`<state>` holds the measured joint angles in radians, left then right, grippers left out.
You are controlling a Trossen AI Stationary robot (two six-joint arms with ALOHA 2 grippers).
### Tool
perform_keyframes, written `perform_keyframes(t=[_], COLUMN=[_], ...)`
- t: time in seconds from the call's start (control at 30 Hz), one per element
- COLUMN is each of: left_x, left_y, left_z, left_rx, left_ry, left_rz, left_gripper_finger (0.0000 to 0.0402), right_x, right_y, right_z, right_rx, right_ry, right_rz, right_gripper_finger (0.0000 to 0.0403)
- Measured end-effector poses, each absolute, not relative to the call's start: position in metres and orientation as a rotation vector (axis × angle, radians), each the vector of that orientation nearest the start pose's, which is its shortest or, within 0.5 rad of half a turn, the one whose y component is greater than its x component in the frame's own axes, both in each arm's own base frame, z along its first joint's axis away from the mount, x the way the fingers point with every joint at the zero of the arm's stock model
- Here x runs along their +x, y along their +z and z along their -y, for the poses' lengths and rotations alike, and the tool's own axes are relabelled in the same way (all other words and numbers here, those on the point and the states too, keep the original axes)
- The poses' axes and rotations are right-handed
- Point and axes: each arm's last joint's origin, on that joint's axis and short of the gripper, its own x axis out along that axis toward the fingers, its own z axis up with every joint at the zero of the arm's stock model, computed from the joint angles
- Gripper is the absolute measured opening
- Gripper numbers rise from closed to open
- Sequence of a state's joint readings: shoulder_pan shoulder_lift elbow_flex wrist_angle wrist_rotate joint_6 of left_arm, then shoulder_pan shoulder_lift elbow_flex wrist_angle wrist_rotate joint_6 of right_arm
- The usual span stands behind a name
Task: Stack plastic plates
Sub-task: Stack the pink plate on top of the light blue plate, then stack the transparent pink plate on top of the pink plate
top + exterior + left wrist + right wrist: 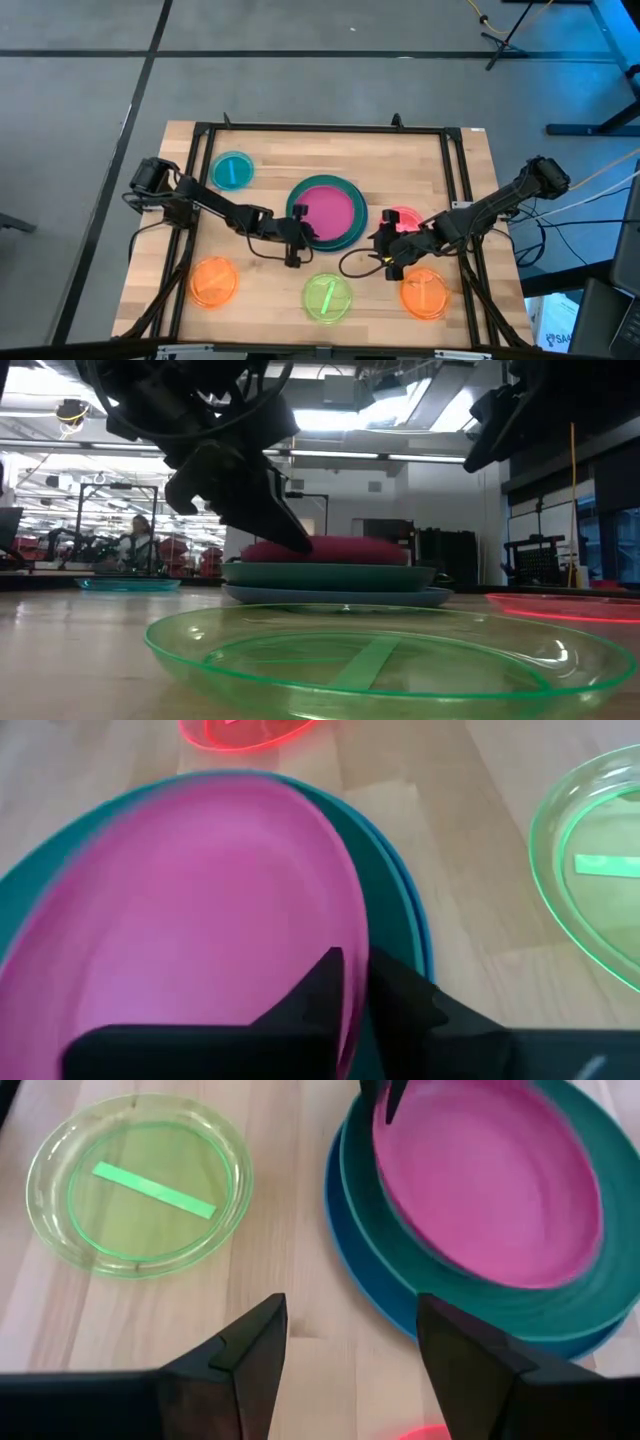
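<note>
A magenta plate [332,208] lies on a teal plate [352,237], which lies on a blue plate [360,1285], mid-table. My left gripper [297,222] is shut on the magenta plate's rim, at the stack's left near side. My right gripper [386,247] hangs open above the table, right of the stack, beside a red-pink plate [405,217]. Flat on the table lie a lime plate [328,297], two orange plates [214,281] [425,293] and a cyan plate [232,171]. The blue plate shows grey-blue in the low view. My left gripper pinches the magenta plate's rim [352,935] between its two fingers, one finger [318,988] over the plate's inner face and the other [405,1005] outside the rim. The fingers come slanting down from the table's left near side. The plate stays over the teal plate [392,885].
Black frame rails [320,128] run along the far, left and right sides of the table. Bare wood lies between the stack and the lime plate [140,1185]. In the low view a person shows far off in the room [135,535].
</note>
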<state>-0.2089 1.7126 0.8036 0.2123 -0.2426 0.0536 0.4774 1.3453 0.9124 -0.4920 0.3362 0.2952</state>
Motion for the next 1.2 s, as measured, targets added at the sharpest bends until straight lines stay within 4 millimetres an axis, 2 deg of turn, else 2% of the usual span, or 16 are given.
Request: perform_keyframes(t=[0.1,0.2,0.37,0.53,0.63,0.83,1.0,1.2], left_x=[0.322,0.317,0.302,0.282,0.271,0.265,0.262,0.25], left_y=[0.149,0.163,0.208,0.259,0.278,0.288,0.285,0.296], left_z=[0.061,0.061,0.064,0.06,0.058,0.065,0.075,0.086], left_rx=[0.208,0.211,0.248,0.285,0.278,0.286,0.331,0.337], left_ry=[0.015,0.01,-0.017,-0.026,-0.02,-0.05,-0.096,-0.128], left_rz=[-0.683,-0.693,-0.619,-0.415,-0.339,-0.273,-0.261,-0.212], left_gripper_finger=[0.0082,0.0107,0.012,0.0121,0.0121,0.0121,0.0121,0.0121], right_x=[0.239,0.237,0.229,0.218,0.212,0.203,0.21,0.215], right_y=[0.235,0.234,0.229,0.221,0.211,0.185,0.171,0.161], right_z=[-0.113,-0.112,-0.107,-0.102,-0.098,-0.085,-0.078,-0.07], right_rx=[-0.078,-0.069,-0.029,0.044,0.078,0.173,0.264,0.317], right_ry=[-0.002,-0.025,-0.112,-0.222,-0.28,-0.394,-0.325,-0.312], right_rz=[-0.873,-0.902,-0.983,-1.094,-1.134,-1.18,-1.128,-1.055], right_gripper_finger=[0.0214,0.0214,0.0214,0.0214,0.0214,0.0214,0.0214,0.0214])
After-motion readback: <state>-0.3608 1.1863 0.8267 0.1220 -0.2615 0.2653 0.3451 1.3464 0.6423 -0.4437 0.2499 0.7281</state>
